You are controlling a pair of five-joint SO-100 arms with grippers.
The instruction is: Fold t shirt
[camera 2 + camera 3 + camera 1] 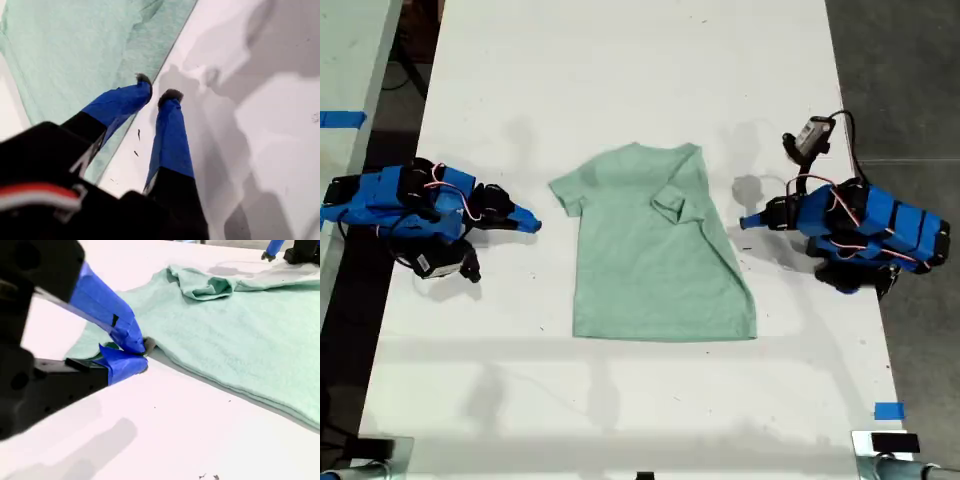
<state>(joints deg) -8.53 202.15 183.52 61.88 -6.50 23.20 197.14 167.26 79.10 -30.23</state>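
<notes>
The pale mint-green t shirt (655, 260) lies flat in the middle of the white table (640, 70), neck towards the far side. Its sleeve (670, 200) on the exterior view's right is folded in over the chest; the other sleeve lies flat. My first gripper (744, 222) rests low at the exterior view's right, just beside the shirt's edge (75, 45). Its fingers (171, 130) stand slightly apart with nothing between them (157, 87). My second gripper (533, 224) lies at the exterior view's left, shut and empty (145, 350), a little short of the flat sleeve (95, 347).
Blue tape (888, 410) marks the table near the exterior view's lower right corner. A second white table with blue tape (340, 119) stands at that view's left, across a dark gap. Grey floor (900, 70) lies past the table's edge at its right.
</notes>
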